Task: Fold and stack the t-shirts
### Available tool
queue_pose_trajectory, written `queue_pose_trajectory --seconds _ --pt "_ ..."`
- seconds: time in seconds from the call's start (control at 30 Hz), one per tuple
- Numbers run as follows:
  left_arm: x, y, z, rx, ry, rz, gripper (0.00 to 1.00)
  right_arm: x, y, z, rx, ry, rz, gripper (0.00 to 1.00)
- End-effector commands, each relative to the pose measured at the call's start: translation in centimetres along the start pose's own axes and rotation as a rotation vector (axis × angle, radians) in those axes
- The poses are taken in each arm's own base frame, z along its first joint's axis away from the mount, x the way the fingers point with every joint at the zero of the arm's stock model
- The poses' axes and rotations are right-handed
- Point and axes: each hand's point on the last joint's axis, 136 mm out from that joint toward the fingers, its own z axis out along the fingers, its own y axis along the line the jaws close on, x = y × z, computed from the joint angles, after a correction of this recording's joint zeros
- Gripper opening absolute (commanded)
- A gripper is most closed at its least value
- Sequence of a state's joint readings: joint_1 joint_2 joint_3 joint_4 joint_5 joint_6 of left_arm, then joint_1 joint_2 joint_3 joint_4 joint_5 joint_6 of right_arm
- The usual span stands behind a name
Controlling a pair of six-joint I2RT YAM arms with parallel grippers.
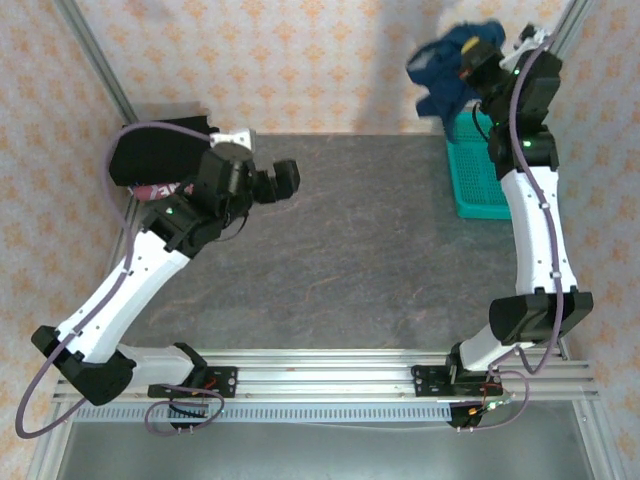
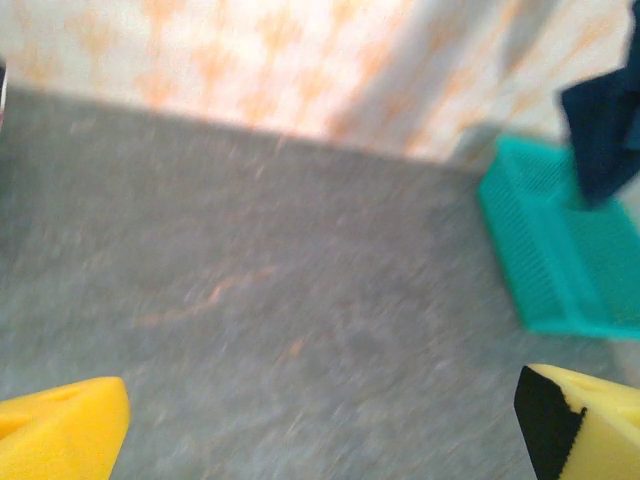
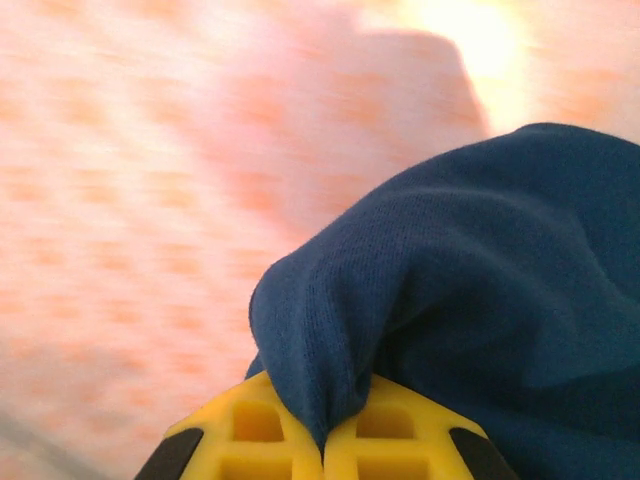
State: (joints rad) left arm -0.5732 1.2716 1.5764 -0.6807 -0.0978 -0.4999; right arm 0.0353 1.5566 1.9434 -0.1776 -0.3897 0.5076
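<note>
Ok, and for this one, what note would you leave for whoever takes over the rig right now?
Grippers: the left gripper is open and holds nothing, above the left side of the table. The right gripper is shut on the navy t-shirt.
Things: the navy t-shirt hangs bunched in the air over the teal basket at the far right. The black t-shirt and pink t-shirt lie together at the far left corner, partly behind the left arm; I cannot tell how well they are folded.
Done: navy one lifted.
Left: lay it on the table, fold it, stack it with the others.
</note>
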Motion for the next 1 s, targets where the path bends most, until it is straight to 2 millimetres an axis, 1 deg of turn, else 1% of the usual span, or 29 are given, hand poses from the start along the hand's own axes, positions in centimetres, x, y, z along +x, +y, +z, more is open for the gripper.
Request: queue_pose_trajectory --seconds 0.0,0.03,0.07,0.1,0.17,0.23,0.27,0.3,0.33,0.37,0.4,0.43,0.47,0.5,0.53,0.6,0.7,0.77,0.8,0.83,0.9,0.97 --pt "-4.8 0.4 -3.6 -0.037 -0.121 0.009 1.0 -0.6 9.7 -2.4 -0.33 0.084 0.01 0.0" --pt "-5.3 1.0 -4.4 -0.063 -0.137 -0.002 1.0 0.9 10.6 -2.6 -0.354 0.142 -0.001 0.0" --pt "-5.6 1.6 -5.2 -0.085 -0.15 -0.014 1.0 2.4 11.0 -2.9 -0.364 0.193 -0.012 0.0" --pt "-5.5 2.5 -5.9 -0.112 -0.158 -0.029 1.0 4.4 11.0 -3.3 -0.368 0.253 -0.025 0.0" --pt "-4.8 4.3 -7.4 -0.161 -0.17 -0.056 1.0 9.1 9.8 -4.4 -0.356 0.383 -0.034 0.01" --pt "-3.0 6.5 -8.5 -0.207 -0.162 -0.085 1.0 14.1 7.4 -5.9 -0.332 0.505 0.023 0.07" --pt "-2.0 7.4 -8.9 -0.226 -0.154 -0.094 1.0 15.9 6.6 -6.5 -0.327 0.546 0.054 0.09" --pt "-0.6 8.4 -9.0 -0.245 -0.135 -0.102 1.0 19.3 4.9 -7.5 -0.301 0.627 0.099 0.18" --pt "0.9 9.1 -8.9 -0.252 -0.108 -0.103 1.0 22.4 3.3 -8.5 -0.266 0.702 0.128 0.4" --pt "2.3 9.7 -8.7 -0.26 -0.082 -0.109 1.0 24.9 1.6 -9.4 -0.22 0.763 0.143 0.55" --pt "3.9 10.4 -8.3 -0.271 -0.047 -0.117 1.0 27.2 -0.8 -10.3 -0.131 0.813 0.162 0.65" --pt "5.4 10.7 -7.8 -0.267 -0.011 -0.124 1.0 28.9 -2.7 -11.0 -0.061 0.847 0.176 0.7" --pt "7.2 10.7 -7.0 -0.252 0.034 -0.131 0.99 30.4 -4.3 -11.9 -0.009 0.889 0.18 0.73" --pt "8.8 10.9 -6.2 -0.248 0.074 -0.142 0.99 31.3 -5.9 -12.8 0.059 0.917 0.164 0.74" --pt "10.4 10.9 -5.5 -0.243 0.115 -0.146 1.0 31.8 -7.3 -13.5 0.129 0.93 0.146 0.75" --pt "13.6 10.7 -3.8 -0.229 0.195 -0.154 0.99 32.6 -9.8 -15.6 0.251 0.974 0.099 0.77" --pt "17.0 10.1 -1.6 -0.209 0.275 -0.171 1.0 33.4 -13.4 -18.6 0.441 1.02 0.042 0.78" --pt "18.6 9.8 -0.5 -0.202 0.318 -0.186 1.0 33.6 -16.3 -21.0 0.605 1.035 0.003 0.78" --pt "19.1 10.1 0.0 -0.216 0.329 -0.188 1.0 33.6 -17.6 -21.9 0.674 1.029 -0.012 0.78" --pt "19.3 10.2 0.4 -0.231 0.332 -0.182 1.0 33.8 -18.3 -22.2 0.694 1.024 -0.008 0.78" --pt "19.4 10.3 1.5 -0.253 0.33 -0.154 1.0 34.9 -19.0 -21.8 0.668 1.006 0.03 0.78" --pt "19.4 10.3 3.0 -0.27 0.34 -0.152 1.0 35.5 -19.6 -20.8 0.653 0.984 0.054 0.78"
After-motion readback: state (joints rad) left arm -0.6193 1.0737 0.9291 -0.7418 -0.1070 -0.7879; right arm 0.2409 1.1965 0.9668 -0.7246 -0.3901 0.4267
